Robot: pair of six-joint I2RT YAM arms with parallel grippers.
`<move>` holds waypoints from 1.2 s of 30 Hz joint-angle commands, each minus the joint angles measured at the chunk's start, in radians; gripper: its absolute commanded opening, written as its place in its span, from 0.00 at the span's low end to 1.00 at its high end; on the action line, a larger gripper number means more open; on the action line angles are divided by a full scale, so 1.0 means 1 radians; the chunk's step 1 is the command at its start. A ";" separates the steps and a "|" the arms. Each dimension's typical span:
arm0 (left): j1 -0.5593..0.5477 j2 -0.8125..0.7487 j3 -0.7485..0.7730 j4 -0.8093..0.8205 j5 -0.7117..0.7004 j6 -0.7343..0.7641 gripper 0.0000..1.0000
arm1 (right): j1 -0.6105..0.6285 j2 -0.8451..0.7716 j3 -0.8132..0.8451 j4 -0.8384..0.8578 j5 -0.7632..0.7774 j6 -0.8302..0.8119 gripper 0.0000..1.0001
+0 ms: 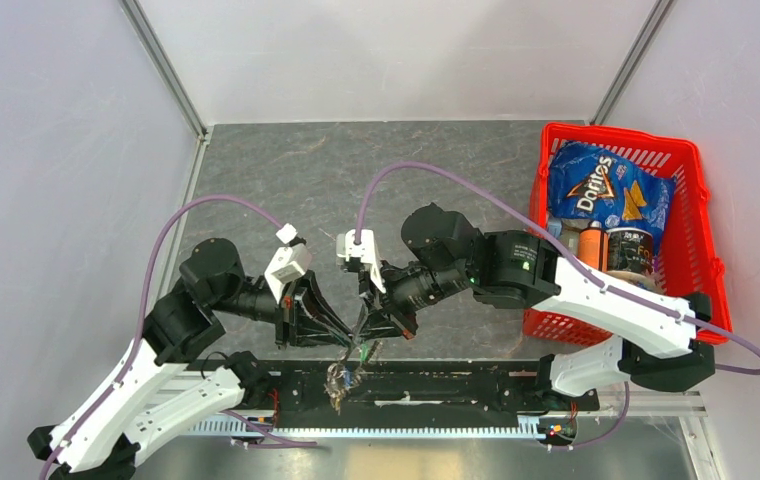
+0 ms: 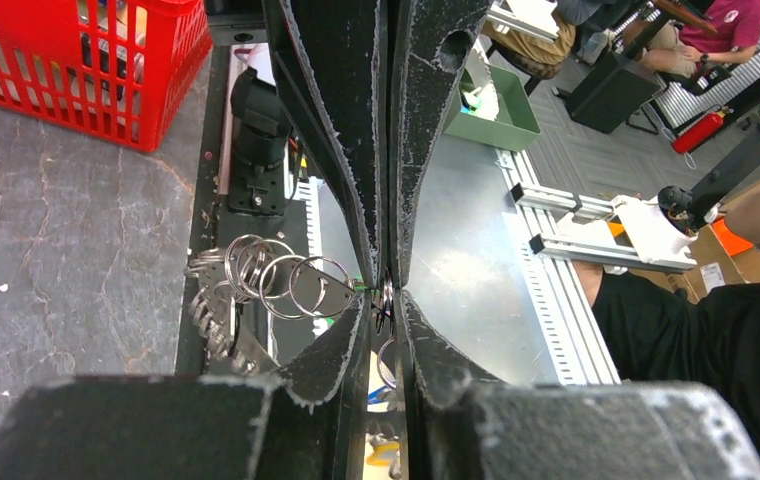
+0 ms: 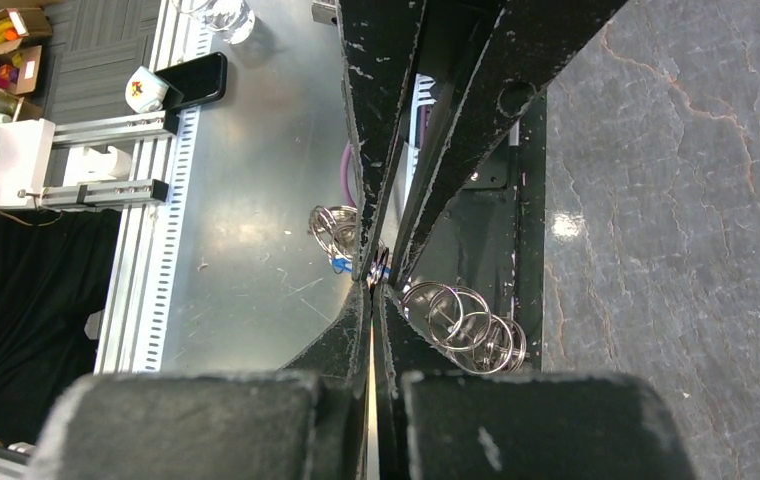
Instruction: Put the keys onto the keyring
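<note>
My two grippers meet tip to tip over the table's near edge. The left gripper (image 1: pixel 348 337) (image 2: pixel 386 292) is shut on a thin silver ring that stands edge-on between its fingers. That ring belongs to the keyring (image 2: pixel 276 285), a bunch of linked silver rings with grey metal keys (image 2: pixel 211 325) that hangs down (image 1: pixel 340 377) beside the fingers. The right gripper (image 1: pixel 371 328) (image 3: pixel 376 287) is shut, and a speck of the green key head (image 2: pixel 359 286) shows right at its tips. The same ring bunch (image 3: pixel 466 325) hangs beside the right fingers. I cannot make out a black-headed key.
A red basket (image 1: pixel 701 200) at the right holds a Doritos bag (image 1: pixel 601 190) and cans. A black rail (image 1: pixel 456 385) runs along the near edge beneath the grippers. Grey slate tabletop (image 1: pixel 356 170) stretches behind, with white walls around it.
</note>
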 commanded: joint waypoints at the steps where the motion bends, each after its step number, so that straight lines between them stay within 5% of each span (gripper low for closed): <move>1: -0.001 0.014 0.049 -0.008 -0.016 0.044 0.19 | 0.002 0.008 0.059 0.026 -0.034 -0.015 0.00; 14: -0.002 0.028 0.051 -0.031 -0.010 0.065 0.19 | 0.003 0.024 0.063 -0.009 -0.047 -0.027 0.00; 17: -0.002 0.033 0.052 -0.032 -0.001 0.072 0.03 | 0.004 0.028 0.063 -0.009 -0.052 -0.029 0.00; 24: -0.003 -0.021 0.029 0.007 -0.033 0.085 0.02 | 0.003 0.026 0.061 0.007 -0.051 -0.026 0.00; 30: -0.002 -0.081 -0.008 0.123 -0.075 0.023 0.02 | 0.002 -0.056 -0.006 0.101 -0.009 0.010 0.30; 36: -0.002 -0.118 -0.040 0.245 -0.088 -0.048 0.02 | 0.003 -0.156 -0.099 0.227 0.028 0.042 0.37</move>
